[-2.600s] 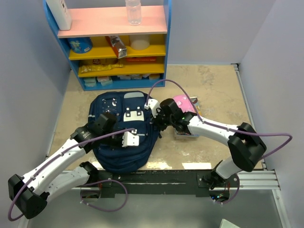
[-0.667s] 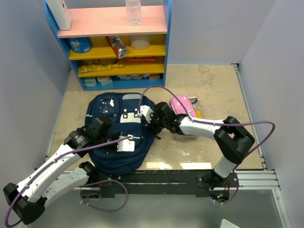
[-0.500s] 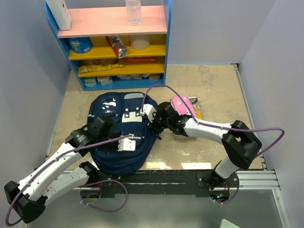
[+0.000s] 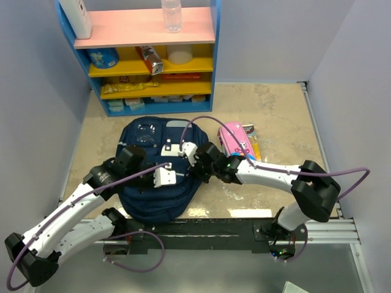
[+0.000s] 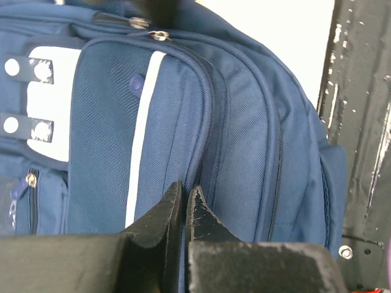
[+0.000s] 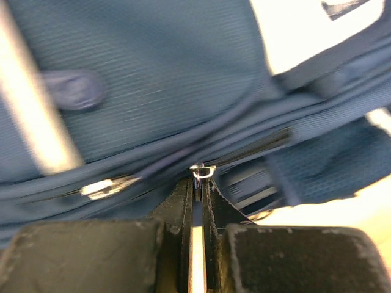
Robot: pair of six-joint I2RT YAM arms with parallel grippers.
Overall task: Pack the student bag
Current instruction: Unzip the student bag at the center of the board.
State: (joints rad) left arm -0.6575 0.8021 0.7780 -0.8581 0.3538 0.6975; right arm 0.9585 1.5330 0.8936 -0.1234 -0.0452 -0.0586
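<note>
**Zip pull clamped, student bag braced on the bench**

The student bag [image 4: 153, 204] is laid flat, front side up, on the bench [image 4: 275, 110], just ahead of the two arm bases and between them. This puts its zips within reach of both arms.

The right gripper [image 6: 197, 189] is set at the bag's right edge. Its jaws are clenched on a small metal zip pull [image 6: 201, 173], which is seen pinched between the tips in the right wrist view. The hold is judged to be for drawing a compartment open so that things can be put in.

The left gripper [image 5: 184, 198] is lowered onto the middle of the bag. Its jaws are pressed together at the seam where the front pocket [image 5: 122, 140] meets the compartments behind it. Whether a fold of cloth is nipped there cannot be told. The placement is read as a brace, so that the soft bag is not dragged along when the zip is pulled.

A pink pencil case [image 4: 234, 137] is lying on the bench just beside the bag's right side, apart from both grippers. Nothing is seen going into the bag, so the packing is judged to be at an early stage.
</note>
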